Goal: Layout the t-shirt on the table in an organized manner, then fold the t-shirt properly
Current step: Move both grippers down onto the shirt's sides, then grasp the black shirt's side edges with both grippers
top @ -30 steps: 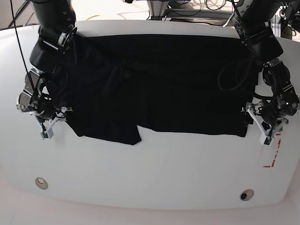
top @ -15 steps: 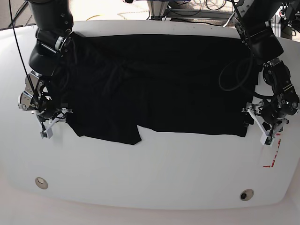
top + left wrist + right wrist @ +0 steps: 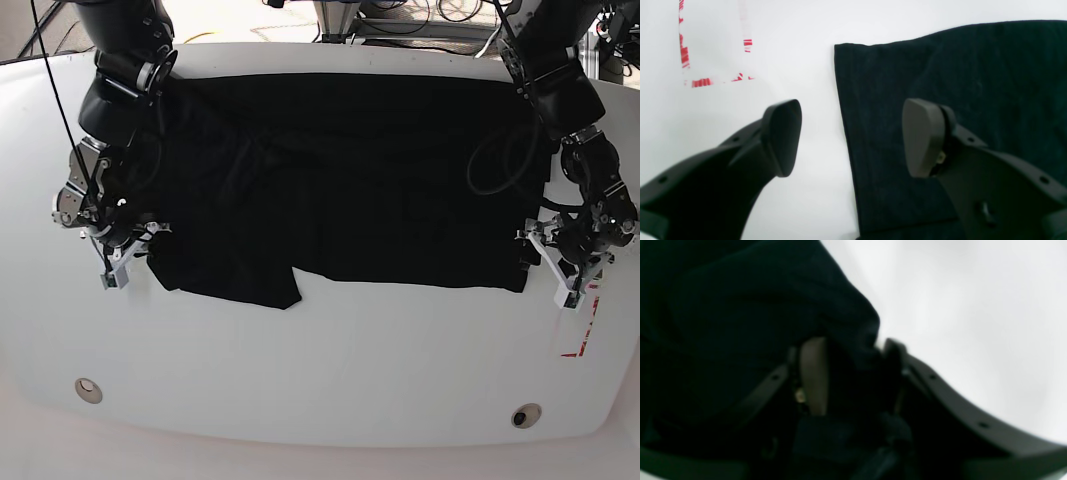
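Lying flat, t-shirt [image 3: 380,180] long axis across table [image 3: 330,360], sleeve hanging near-left

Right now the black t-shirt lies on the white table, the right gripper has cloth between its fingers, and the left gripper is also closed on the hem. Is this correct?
Not quite: the left gripper is open, holding nothing, its fingers astride the t-shirt edge above the table, as the left wrist view shows. The rest is correct.

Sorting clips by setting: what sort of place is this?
Probably a robotics lab: a white table with red tape marks, two robot arms over a black t-shirt, cables behind.
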Controlling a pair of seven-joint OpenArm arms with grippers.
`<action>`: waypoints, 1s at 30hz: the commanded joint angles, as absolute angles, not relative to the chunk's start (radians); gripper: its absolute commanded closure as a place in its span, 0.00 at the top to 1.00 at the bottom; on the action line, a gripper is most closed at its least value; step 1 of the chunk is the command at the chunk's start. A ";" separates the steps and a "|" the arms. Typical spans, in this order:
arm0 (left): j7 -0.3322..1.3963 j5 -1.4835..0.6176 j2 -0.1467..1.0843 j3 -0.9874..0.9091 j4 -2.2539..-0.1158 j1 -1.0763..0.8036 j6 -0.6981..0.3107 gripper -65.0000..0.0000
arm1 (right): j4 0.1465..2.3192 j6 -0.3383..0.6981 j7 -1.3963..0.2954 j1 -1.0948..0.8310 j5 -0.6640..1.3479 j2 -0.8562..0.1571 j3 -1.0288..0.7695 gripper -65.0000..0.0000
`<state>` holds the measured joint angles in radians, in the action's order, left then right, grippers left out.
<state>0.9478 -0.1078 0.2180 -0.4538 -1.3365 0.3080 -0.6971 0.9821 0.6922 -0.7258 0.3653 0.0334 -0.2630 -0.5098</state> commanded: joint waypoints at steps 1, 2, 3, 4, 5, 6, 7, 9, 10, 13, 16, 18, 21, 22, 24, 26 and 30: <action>0.926 -0.120 0.231 -0.455 -1.303 0.340 -0.698 0.69 | 0.992 0.698 -0.751 0.378 0.028 -0.277 -0.510 0.11; 0.924 -0.120 0.231 -0.455 -1.293 0.346 -0.698 0.69 | 0.992 0.698 -0.751 0.377 0.028 -0.277 -0.510 0.09; 0.917 -0.120 0.231 -0.455 -1.282 0.355 -0.698 0.69 | 0.992 0.698 -0.751 0.377 0.028 -0.277 -0.510 0.07; 0.906 -0.120 0.231 -0.455 -1.267 0.367 -0.698 0.69 | 0.992 0.698 -0.751 0.377 0.027 -0.277 -0.510 0.07; 0.895 -0.120 0.231 -0.455 -1.250 0.377 -0.698 0.69 | 0.992 0.698 -0.751 0.377 0.027 -0.277 -0.510 0.07; 0.883 -0.120 0.231 -0.455 -1.230 0.383 -0.698 0.69 | 0.992 0.698 -0.751 0.377 0.027 -0.277 -0.510 0.07; 0.866 -0.120 0.232 -0.455 -1.208 0.389 -0.698 0.69 | 0.992 0.698 -0.751 0.377 0.027 -0.277 -0.510 0.07; 0.832 -0.119 0.232 -0.455 -1.161 0.403 -0.698 0.69 | 0.992 0.698 -0.751 0.377 0.027 -0.278 -0.510 0.07; 0.816 -0.117 0.232 -0.455 -1.136 0.410 -0.698 0.69 | 0.992 0.698 -0.751 0.377 0.027 -0.278 -0.510 0.07; 0.768 -0.117 0.234 -0.455 -1.050 0.441 -0.698 0.69 | 0.993 0.698 -0.751 0.377 0.027 -0.280 -0.510 0.07; 0.730 -0.117 0.240 -0.455 -0.981 0.466 -0.698 0.69 | 0.993 0.698 -0.751 0.377 0.027 -0.280 -0.510 0.07; 0.694 -0.117 0.249 -0.452 -0.937 0.476 -0.668 0.69 | 0.993 0.698 -0.751 0.377 0.027 -0.280 -0.510 0.07; 0.628 -0.116 0.254 -0.450 -0.860 0.492 -0.639 0.69 | 0.993 0.698 -0.753 0.377 0.027 -0.280 -0.510 0.07; 0.618 -0.116 0.254 -0.449 -0.840 0.496 -0.636 0.69 | 0.993 0.698 -0.754 0.377 0.027 -0.280 -0.510 0.07; 0.598 -0.116 0.255 -0.449 -0.792 0.513 -0.634 0.69 | 0.993 0.698 -0.756 0.377 0.027 -0.280 -0.510 0.07; 0.578 -0.116 0.257 -0.449 -0.754 0.529 -0.633 0.69 | 0.993 0.698 -0.756 0.375 0.027 -0.280 -0.510 0.07; 0.555 -0.114 0.282 -0.447 -0.743 0.536 -0.628 0.69 | 0.993 0.698 -0.756 0.375 0.027 -0.278 -0.510 0.07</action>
<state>0.5850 -0.1005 0.2501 -0.4465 -0.7345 0.5011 -0.6289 0.9829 0.6926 -0.7364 0.3645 0.0330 -0.2653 -0.5095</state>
